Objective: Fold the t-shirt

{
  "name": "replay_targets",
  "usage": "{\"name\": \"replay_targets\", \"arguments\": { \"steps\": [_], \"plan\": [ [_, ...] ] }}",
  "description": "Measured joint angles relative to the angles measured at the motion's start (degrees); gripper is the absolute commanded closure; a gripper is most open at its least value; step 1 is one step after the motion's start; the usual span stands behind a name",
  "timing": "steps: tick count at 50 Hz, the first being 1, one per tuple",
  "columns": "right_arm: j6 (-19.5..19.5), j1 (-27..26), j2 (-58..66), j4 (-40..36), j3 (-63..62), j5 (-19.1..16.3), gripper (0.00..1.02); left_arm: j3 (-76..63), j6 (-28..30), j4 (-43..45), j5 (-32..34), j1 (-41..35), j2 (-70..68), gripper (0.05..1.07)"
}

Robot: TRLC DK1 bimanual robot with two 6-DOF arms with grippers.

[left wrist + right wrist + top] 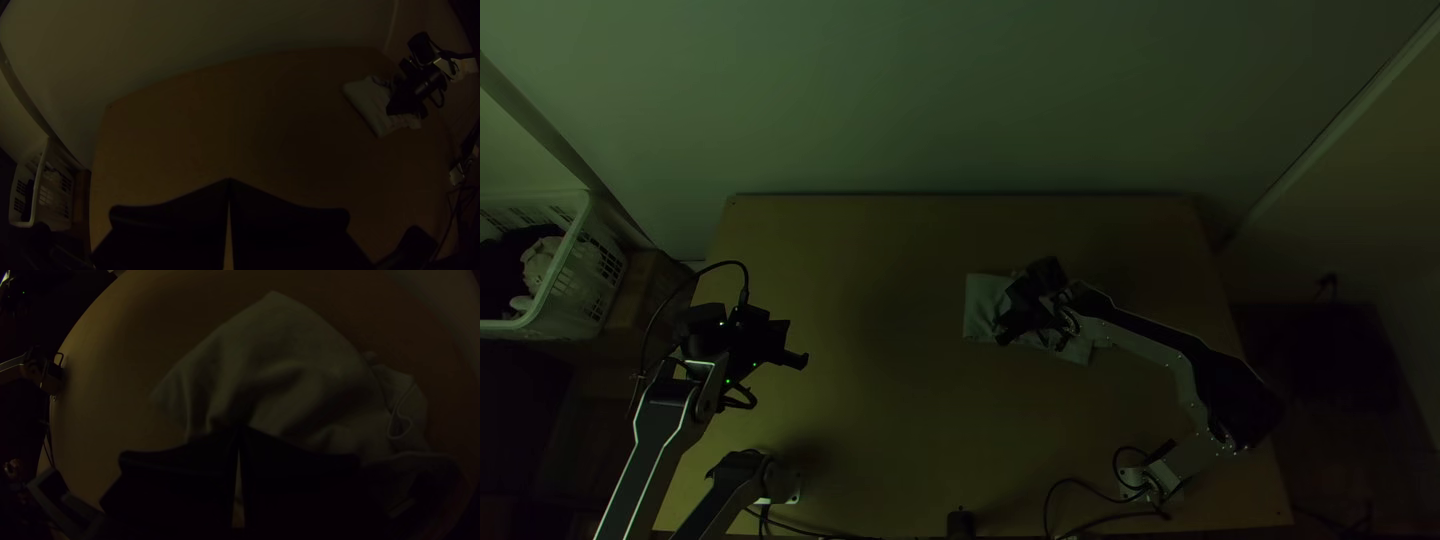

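In the top view my left gripper (790, 350) is over the table's left side, well away from the cloth. My left gripper (229, 184) is shut with nothing between its fingers in its wrist view. The pale t-shirt (983, 305) lies as a small, compact bundle right of the table's middle, under my right gripper (1015, 328). From its own wrist view, my right gripper (240, 429) is shut on the t-shirt (280, 345), with wrinkles running to the fingertips. The shirt has a smooth outer corner and a bunched edge; how its layers lie under the gripper is hidden.
The wooden table (880, 420) has bare wood between the left gripper and the shirt. A white basket (570, 265) holding cloth stands beyond the table's left edge. Another arm-like black device (745, 475) and cables are at the near left; more cables run near the right base.
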Motion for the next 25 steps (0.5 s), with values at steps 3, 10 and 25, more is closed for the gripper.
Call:
{"name": "replay_targets", "arguments": {
  "steps": [3,10,25],
  "plan": [
    [-0.1,-0.3,0.8,1.2,0.0,0.0,1.00,-0.5,0.0,0.5,0.0,0.4,0.0,1.03],
    [-0.1,-1.4,1.4,2.4,-0.1,0.0,1.00,-1.2,0.0,0.6,0.0,0.5,0.0,1.03],
    [-0.1,-7.4,1.6,2.9,-0.1,1.4,1.00,-2.8,1.1,1.4,0.0,2.7,-1.5,1.03]
  ]
}}
